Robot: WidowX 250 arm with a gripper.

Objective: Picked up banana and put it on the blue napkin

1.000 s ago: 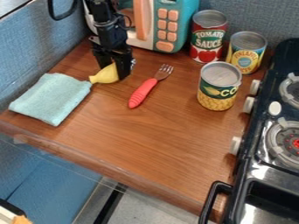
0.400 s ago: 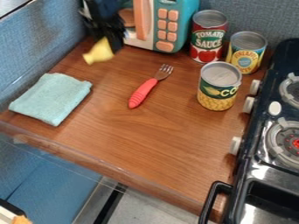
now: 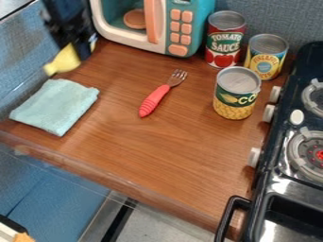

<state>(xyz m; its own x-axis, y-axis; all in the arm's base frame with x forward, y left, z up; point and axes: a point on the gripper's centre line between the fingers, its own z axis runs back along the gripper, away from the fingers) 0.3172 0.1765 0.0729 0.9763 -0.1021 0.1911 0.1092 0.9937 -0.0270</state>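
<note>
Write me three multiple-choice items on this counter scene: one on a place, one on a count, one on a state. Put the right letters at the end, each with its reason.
1. Where is the fork?
A) On the counter, between the napkin and the cans
B) On top of the napkin
C) On the stove

2. How many cans stand on the counter?
A) One
B) Five
C) Three

3. What is the state of the banana?
A) Lying loose on the stove
B) Held by the end effector
C) Shut inside the microwave

1: A, its handle lies on the wood with the napkin on one side and the cans on the other.
2: C, one stands in front of two others.
3: B, its yellow body sticks out from the end effector.
</note>
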